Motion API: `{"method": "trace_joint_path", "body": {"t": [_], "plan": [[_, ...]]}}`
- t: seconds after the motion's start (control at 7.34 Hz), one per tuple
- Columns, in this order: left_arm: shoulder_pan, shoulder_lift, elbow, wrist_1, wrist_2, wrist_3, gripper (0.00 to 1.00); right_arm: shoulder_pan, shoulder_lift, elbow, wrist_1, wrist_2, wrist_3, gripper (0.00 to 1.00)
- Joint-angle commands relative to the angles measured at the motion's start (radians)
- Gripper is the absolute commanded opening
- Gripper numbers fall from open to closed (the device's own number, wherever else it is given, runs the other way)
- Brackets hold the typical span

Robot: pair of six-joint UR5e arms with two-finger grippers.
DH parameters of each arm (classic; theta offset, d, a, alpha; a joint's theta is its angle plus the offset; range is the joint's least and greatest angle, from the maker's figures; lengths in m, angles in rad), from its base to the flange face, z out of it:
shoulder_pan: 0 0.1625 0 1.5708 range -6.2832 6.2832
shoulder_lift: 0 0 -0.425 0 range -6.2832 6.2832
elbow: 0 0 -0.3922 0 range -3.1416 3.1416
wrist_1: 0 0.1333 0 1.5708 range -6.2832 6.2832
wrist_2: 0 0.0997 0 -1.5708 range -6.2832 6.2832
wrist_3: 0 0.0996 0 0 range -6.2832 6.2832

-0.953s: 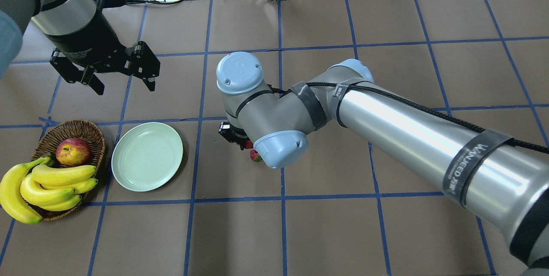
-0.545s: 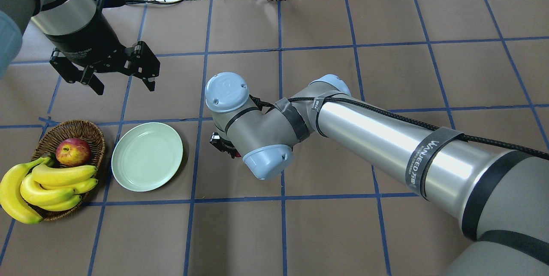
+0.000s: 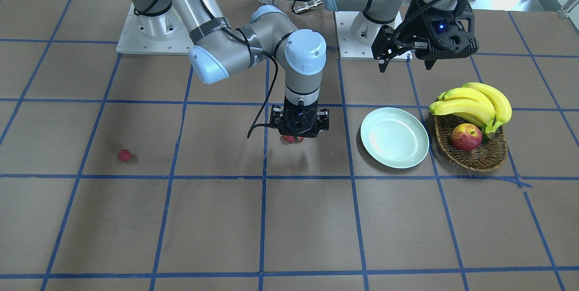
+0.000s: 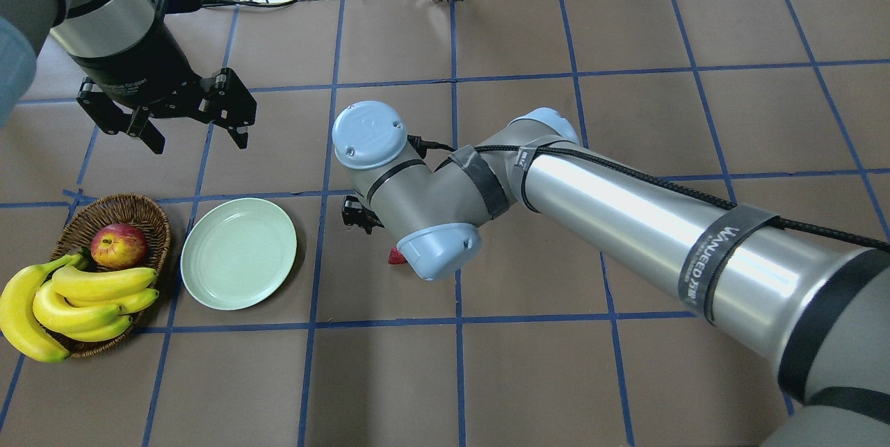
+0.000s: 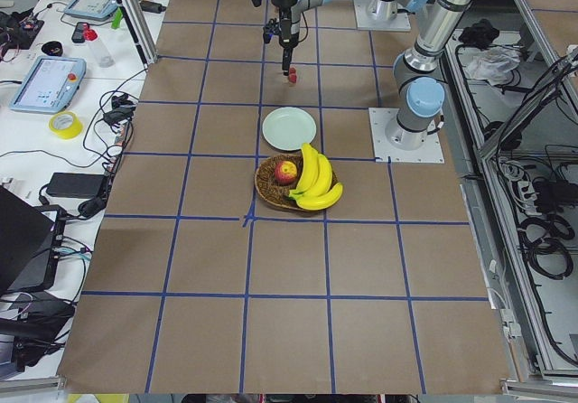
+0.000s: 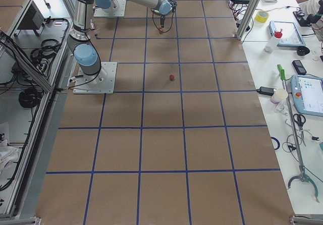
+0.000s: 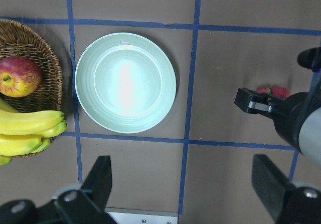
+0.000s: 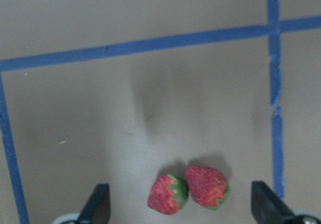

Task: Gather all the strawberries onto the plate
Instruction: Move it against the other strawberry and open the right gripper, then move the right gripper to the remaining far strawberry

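Two strawberries (image 8: 168, 194) (image 8: 206, 185) lie side by side on the brown table; they also show in the front view (image 3: 293, 139) and the left wrist view (image 7: 273, 91). My right gripper (image 8: 181, 206) (image 3: 298, 136) hangs open just above them, one finger on each side. A third strawberry (image 3: 125, 155) (image 6: 172, 77) lies alone, far toward my right. The mint plate (image 4: 238, 253) (image 3: 394, 137) (image 7: 125, 82) holds nothing and lies to the left of the right gripper in the overhead view. My left gripper (image 4: 198, 141) (image 3: 404, 65) is open and holds nothing, high beyond the plate and basket.
A wicker basket (image 4: 156, 214) (image 3: 470, 162) with a red-yellow apple (image 4: 118, 245) and a bunch of bananas (image 4: 97, 283) stands right beside the plate, on its far side from the strawberries. Blue tape lines grid the table. The right arm's forearm spans the overhead view's right half.
My right wrist has barely moved and stayed low over the strawberry pair. My left gripper has barely moved.
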Motion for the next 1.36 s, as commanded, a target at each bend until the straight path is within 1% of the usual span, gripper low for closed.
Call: {"method": "trace_joint_path", "body": {"t": [0.0, 0.14, 0.41, 0.54, 0.68, 0.82, 1.09, 1.23], "plan": [[0.000, 0.000, 0.000, 0.000, 0.003, 0.000, 1.00, -0.203, -0.140, 0.001, 0.208, -0.014, -0.247, 1.00], [-0.002, 0.000, -0.002, 0.000, 0.003, 0.000, 1.00, -0.319, -0.172, 0.010, 0.254, -0.009, -0.333, 1.00], [-0.002, 0.000, -0.002, 0.000, 0.003, 0.000, 1.00, -0.498, -0.171, 0.065, 0.258, -0.028, -0.650, 1.00], [-0.002, 0.000, -0.002, 0.000, 0.003, -0.002, 1.00, -0.622, -0.174, 0.109, 0.256, -0.057, -0.697, 1.00], [-0.002, 0.000, -0.002, 0.000, 0.003, -0.002, 1.00, -0.749, -0.175, 0.151, 0.246, -0.092, -0.787, 0.95], [-0.002, 0.000, -0.002, 0.000, 0.003, 0.000, 1.00, -0.829, -0.175, 0.185, 0.176, -0.085, -0.828, 0.93], [-0.002, 0.000, -0.011, 0.002, -0.002, -0.011, 1.00, -0.841, -0.168, 0.299, 0.009, -0.081, -0.830, 0.92], [-0.002, 0.000, -0.009, 0.007, -0.013, -0.011, 1.00, -0.841, -0.166, 0.346, -0.042, -0.080, -0.828, 0.92]]}}
